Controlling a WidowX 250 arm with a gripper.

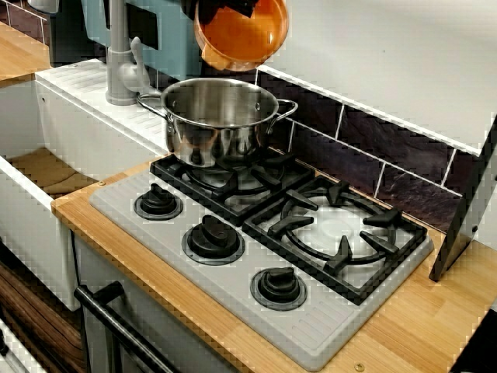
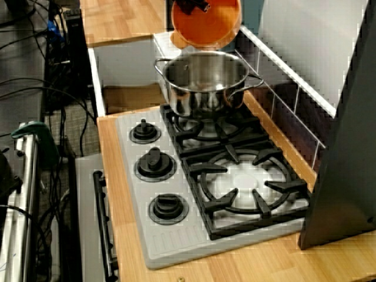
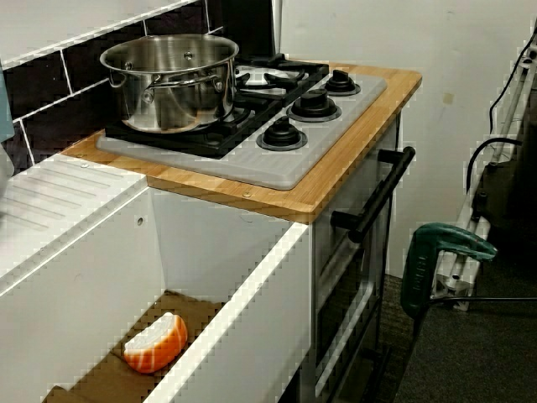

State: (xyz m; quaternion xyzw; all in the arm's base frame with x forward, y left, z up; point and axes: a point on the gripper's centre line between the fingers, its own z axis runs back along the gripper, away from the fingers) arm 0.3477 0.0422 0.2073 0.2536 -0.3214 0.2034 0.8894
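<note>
Side view: orange bowl (image 2: 205,24) tilted above steel pot (image 2: 205,97) on black grate (image 2: 202,128).

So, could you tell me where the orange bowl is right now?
In the view from the stove's front, the orange bowl hangs tilted at the top edge, just above the steel pot on the burner nearest the faucet.

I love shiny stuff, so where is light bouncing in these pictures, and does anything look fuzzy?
View facing the tiled wall: the shiny round steel pot mirrors the black burner grate under it. View along the knobs: the tilted round orange plastic bowl glows bright; edges look jagged. View over the sink: pale glare streaks the pot; nothing fuzzy.
</note>
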